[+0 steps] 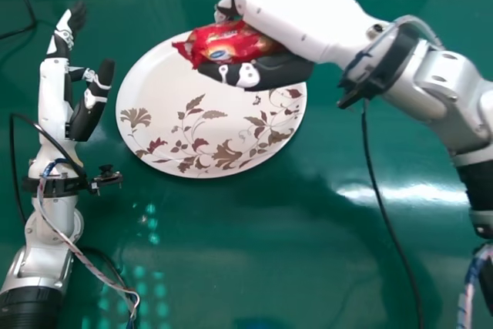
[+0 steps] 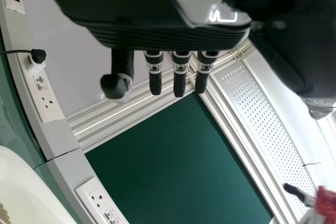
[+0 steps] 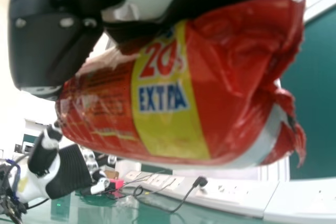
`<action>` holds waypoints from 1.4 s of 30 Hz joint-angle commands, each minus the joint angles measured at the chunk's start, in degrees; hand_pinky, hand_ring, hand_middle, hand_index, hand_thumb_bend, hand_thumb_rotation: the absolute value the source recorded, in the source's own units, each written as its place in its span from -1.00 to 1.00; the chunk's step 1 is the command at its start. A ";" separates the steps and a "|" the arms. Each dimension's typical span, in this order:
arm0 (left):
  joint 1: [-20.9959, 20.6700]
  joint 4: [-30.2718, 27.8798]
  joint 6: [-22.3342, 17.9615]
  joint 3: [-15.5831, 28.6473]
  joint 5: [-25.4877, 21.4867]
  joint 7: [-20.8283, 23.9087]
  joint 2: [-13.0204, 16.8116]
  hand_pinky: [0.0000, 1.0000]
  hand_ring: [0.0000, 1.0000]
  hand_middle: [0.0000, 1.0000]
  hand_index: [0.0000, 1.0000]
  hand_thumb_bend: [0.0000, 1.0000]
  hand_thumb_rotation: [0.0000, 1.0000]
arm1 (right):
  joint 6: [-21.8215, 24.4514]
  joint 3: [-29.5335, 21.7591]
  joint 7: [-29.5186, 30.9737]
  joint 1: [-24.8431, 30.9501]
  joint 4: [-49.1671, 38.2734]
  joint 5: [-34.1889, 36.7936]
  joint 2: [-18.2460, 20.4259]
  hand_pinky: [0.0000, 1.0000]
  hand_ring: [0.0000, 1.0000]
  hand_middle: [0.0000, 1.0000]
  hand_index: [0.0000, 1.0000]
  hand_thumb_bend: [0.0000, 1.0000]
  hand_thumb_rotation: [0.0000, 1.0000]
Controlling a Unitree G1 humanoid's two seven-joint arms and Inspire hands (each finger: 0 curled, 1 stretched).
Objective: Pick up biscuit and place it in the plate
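My right hand (image 1: pixel 279 71) is curled round the red biscuit packet (image 1: pixel 228 42) in the head view, above the upper part of the flowered white plate (image 1: pixel 192 161). The right wrist view has the packet (image 3: pixel 163 98) close under the right hand (image 3: pixel 58 35), between thumb and palm. My left hand (image 1: pixel 91 104) rests to the left of the plate, palm side toward it, fingers straight. In the left wrist view the left hand (image 2: pixel 168 32) has its fingers extended, holding nothing. A corner of the plate (image 2: pixel 26 182) shows there too.
The green table (image 1: pixel 254 244) spreads round the plate. Black cables (image 1: pixel 385 221) run over it at the right and far left. Socket strips (image 2: pixel 100 198) line the table's far edge, and a cable with a plug (image 3: pixel 200 182) lies there.
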 commanded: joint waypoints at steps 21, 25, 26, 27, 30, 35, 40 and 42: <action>2.55 3.54 -1.32 -1.12 -0.17 0.42 -2.35 -1.00 1.00 1.00 1.00 1.00 0.93 | 8.42 16.40 -12.21 -20.18 41.55 -8.69 15.82 -0.73 -0.20 -0.09 0.01 0.02 -1.00; 2.89 3.12 -1.28 -1.11 0.32 0.80 -2.41 -1.00 1.00 1.00 1.00 1.00 0.95 | 9.51 17.99 -12.69 -21.38 45.15 -8.79 16.69 -0.70 -0.21 -0.09 0.02 0.02 -1.00; 2.99 2.98 -1.29 -1.12 0.24 0.80 -2.48 -1.00 1.00 1.00 1.00 1.00 0.95 | 9.76 18.09 -12.54 -21.46 45.69 -8.46 16.81 -0.67 -0.20 -0.09 0.02 0.02 -1.00; 3.08 2.87 -1.30 -1.09 0.23 0.88 -2.55 -1.00 1.00 1.00 1.00 1.00 0.94 | 9.55 18.12 -12.94 -21.34 45.88 -8.16 16.67 -0.64 -0.20 -0.09 0.02 0.02 -1.00; 3.22 2.95 -1.36 -0.95 0.79 1.41 -2.36 -1.00 1.00 1.00 1.00 1.00 0.96 | 7.96 19.19 -15.76 -20.95 45.59 -8.99 15.13 -0.43 -0.13 -0.04 -0.02 0.03 -1.00; 2.94 3.34 -1.49 -1.25 0.09 1.13 -2.31 -1.00 1.00 1.00 1.00 1.00 0.96 | 10.82 18.60 -10.82 -20.72 43.81 -7.23 14.27 0.14 0.40 0.55 0.63 0.88 0.08; 2.76 3.34 -1.03 -1.37 0.07 0.87 -2.31 -1.00 1.00 1.00 1.00 1.00 0.95 | 13.19 18.71 -8.66 -20.50 42.01 -6.75 13.50 0.48 0.75 0.86 0.90 1.00 0.39; 2.67 3.38 -0.92 -1.37 0.09 0.81 -2.28 -1.00 1.00 1.00 1.00 1.00 0.96 | 13.90 18.65 -7.70 -20.57 41.43 -6.49 13.20 0.50 0.78 0.90 0.94 1.00 0.44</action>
